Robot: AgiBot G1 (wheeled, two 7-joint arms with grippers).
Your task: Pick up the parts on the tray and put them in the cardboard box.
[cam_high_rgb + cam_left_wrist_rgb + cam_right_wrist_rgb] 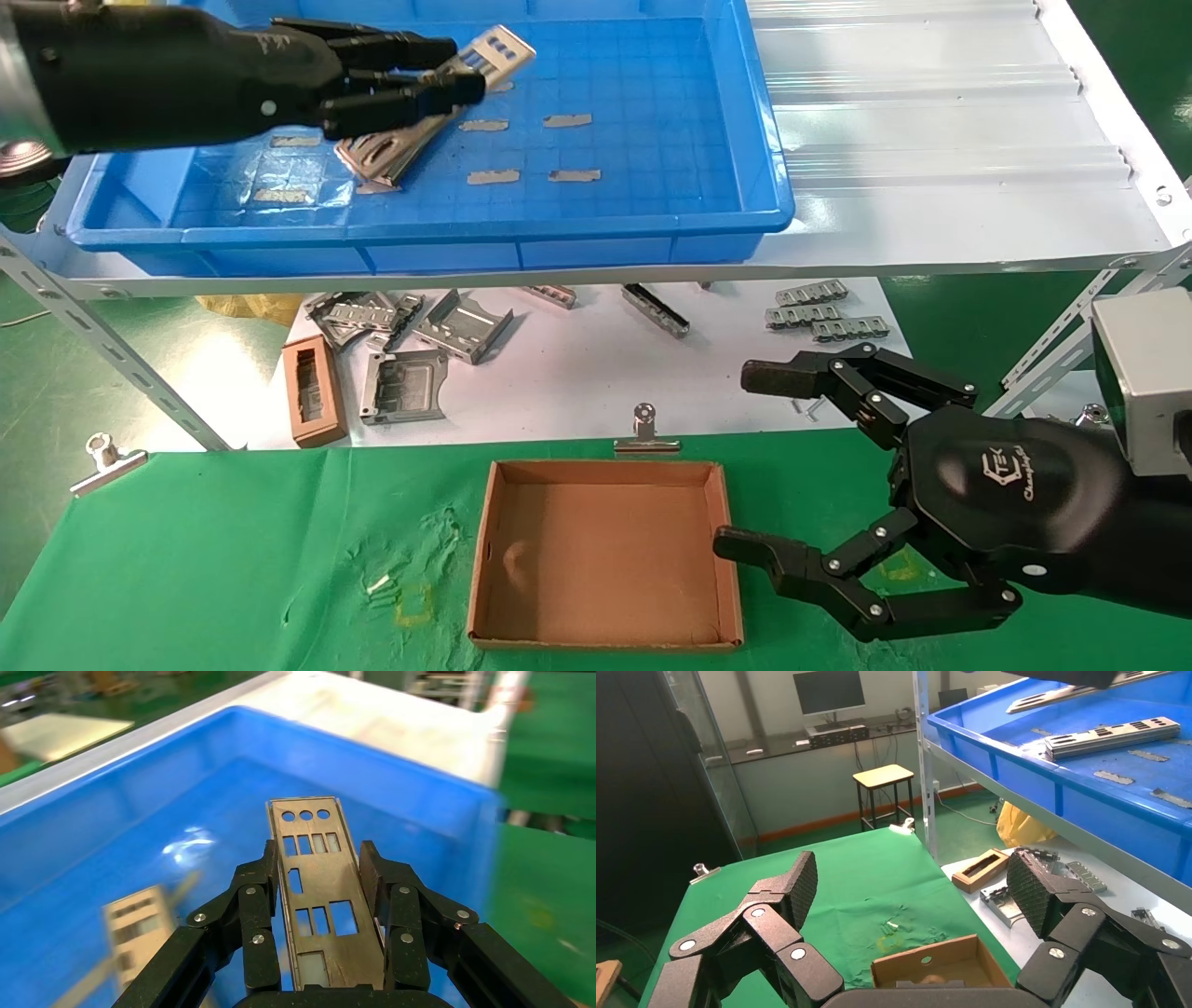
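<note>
Here the left gripper (320, 881) pinches one of the parts (315, 896) by its long edges above the tray (596, 224); thin, stiff, slick metal, likely light, so it could slide between the jaws. Right gripper (759, 466) idles spread beside the cardboard box (605, 559)

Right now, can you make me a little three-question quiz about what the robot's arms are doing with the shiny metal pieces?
1. True or false: the left gripper is holding a metal plate above the blue tray.
2. What is inside the cardboard box? A) two plates B) a clip C) nothing
3. Fill in: the right gripper hangs beside the box with its fingers ____.

Key
1. True. Its fingers pinch the plate by its long edges, and another plate lies in the tray below.
2. C. No parts show on its floor.
3. Open, and holding nothing.
</note>
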